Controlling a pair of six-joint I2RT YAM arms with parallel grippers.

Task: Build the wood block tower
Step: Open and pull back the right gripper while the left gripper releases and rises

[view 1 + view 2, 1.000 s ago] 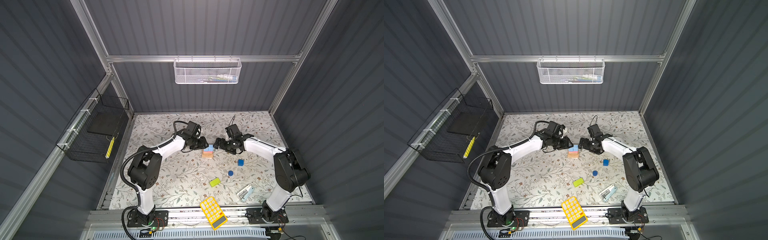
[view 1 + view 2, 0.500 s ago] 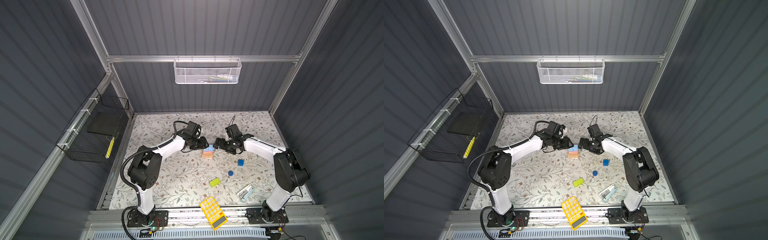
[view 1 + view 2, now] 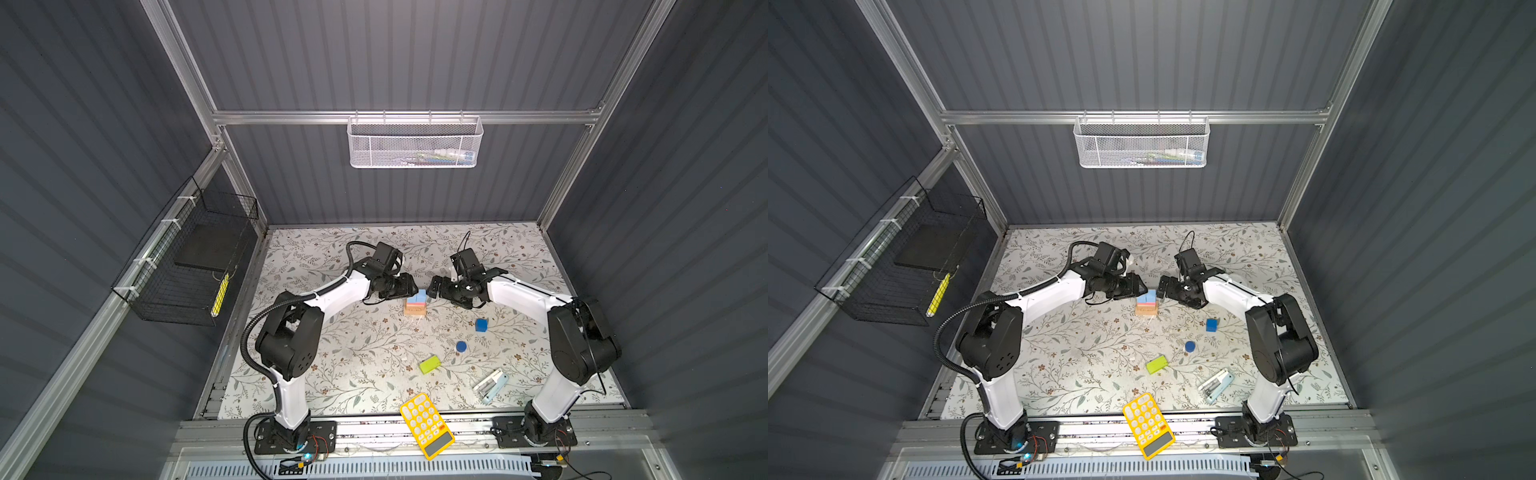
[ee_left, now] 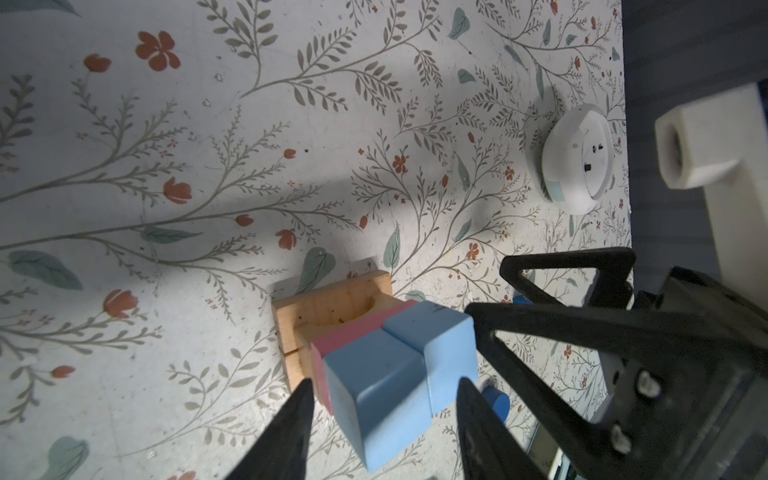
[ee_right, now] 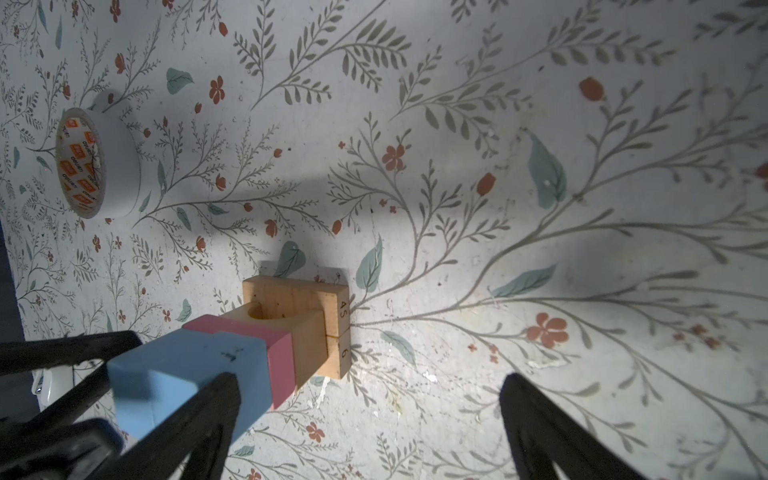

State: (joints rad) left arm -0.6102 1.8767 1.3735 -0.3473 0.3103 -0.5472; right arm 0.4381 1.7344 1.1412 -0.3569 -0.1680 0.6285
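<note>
Tower (image 3: 415,306), base (image 4: 328,308) half hidden, left hand (image 4: 384,380) parted astride cube (image 4: 370,411), right hand (image 5: 370,376) wide, empty

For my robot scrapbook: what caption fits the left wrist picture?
Left gripper at two light-blue cubes, side by side on a pink bar over tan bars.

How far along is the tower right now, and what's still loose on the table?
Done: tan bars, pink bar and two light-blue cubes are stacked. In hand: nothing; the left gripper straddles one of them with jaws apart, and the right gripper stands open beside the tower. Remaining: lime-green bar, dark-blue cube and dark-blue cylinder lie on the mat.
</note>
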